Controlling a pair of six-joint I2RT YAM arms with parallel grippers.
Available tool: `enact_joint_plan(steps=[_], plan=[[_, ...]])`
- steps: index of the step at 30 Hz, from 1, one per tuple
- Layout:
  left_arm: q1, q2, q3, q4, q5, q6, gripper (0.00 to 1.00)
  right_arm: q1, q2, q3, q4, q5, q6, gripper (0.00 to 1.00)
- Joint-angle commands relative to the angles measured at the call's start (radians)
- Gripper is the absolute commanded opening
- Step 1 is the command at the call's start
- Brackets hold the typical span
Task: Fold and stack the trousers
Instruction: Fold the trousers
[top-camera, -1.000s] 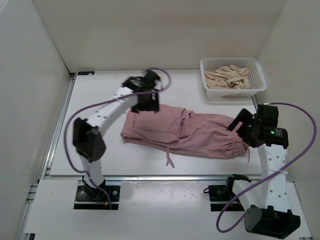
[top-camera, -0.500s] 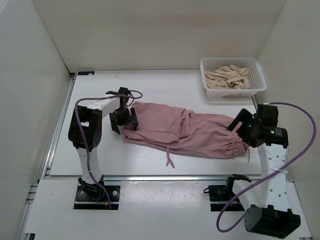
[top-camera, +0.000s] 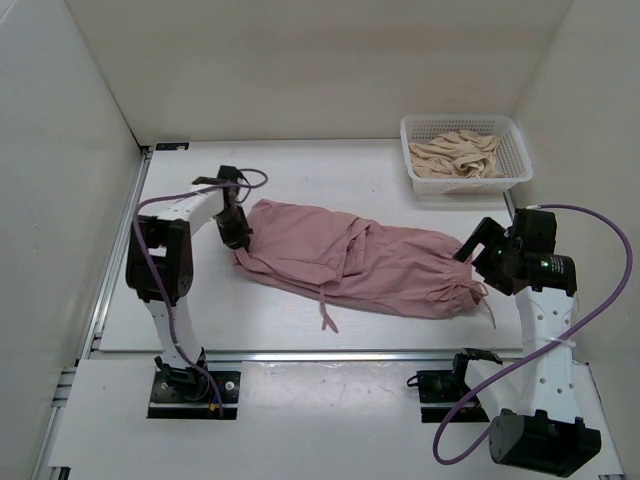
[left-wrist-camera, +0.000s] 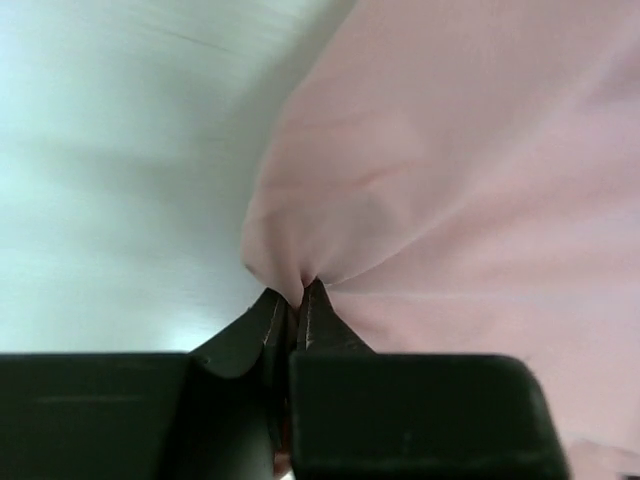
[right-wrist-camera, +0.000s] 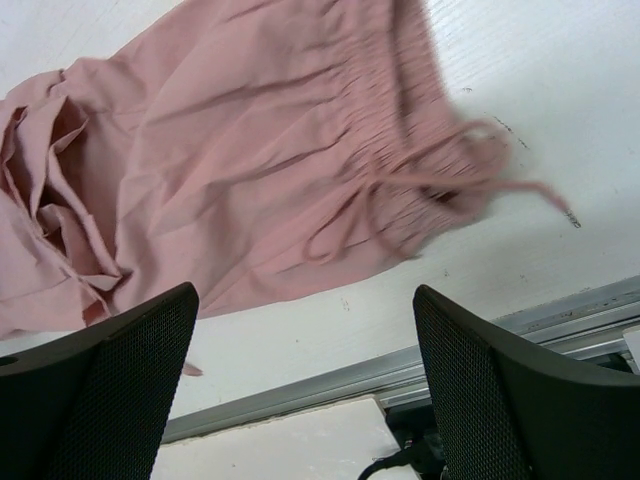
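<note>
At the middle of the counter (top-camera: 400, 175), the trousers (top-camera: 350, 260) lie stretched left to right, cloth bunched near the centre. The left hand (left-wrist-camera: 297, 298) is clamped on a pinch of fabric at their left end, low against the counter with the arm doubled back on itself, dragging the trousers to the left along the counter. The right hand (top-camera: 478, 245) hovers over the gathered, corded right end, jaws wide, holding nothing; probably placed to take that end. A basket (top-camera: 415, 160) of beige cloth sits at the far right corner.
</note>
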Motion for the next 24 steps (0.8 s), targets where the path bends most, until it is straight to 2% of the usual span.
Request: enact_joint_plan(steps=[1, 6, 8, 13, 20, 24], plan=[[0.117, -0.238, 0.056, -0.044, -0.165, -0.021, 0.10, -0.004, 0.008, 0.015, 0.023, -0.021, -0.022, 0.93], [0.151, -0.316, 0.231, -0.176, -0.317, 0.023, 0.10, -0.004, 0.008, 0.015, 0.023, -0.031, -0.013, 0.93], [0.151, -0.326, 0.329, -0.214, -0.328, 0.042, 0.10, -0.004, 0.008, 0.015, 0.023, -0.040, -0.013, 0.93], [0.073, -0.326, 0.475, -0.282, -0.360, 0.080, 0.10, -0.004, 0.008, 0.015, 0.033, -0.040, -0.013, 0.93], [-0.186, -0.258, 0.601, -0.329, -0.373, 0.048, 0.10, -0.004, 0.008, 0.006, 0.033, -0.051, -0.004, 0.93], [-0.418, -0.209, 0.621, -0.339, -0.409, -0.039, 0.10, -0.004, 0.008, 0.006, 0.033, -0.051, -0.004, 0.93]])
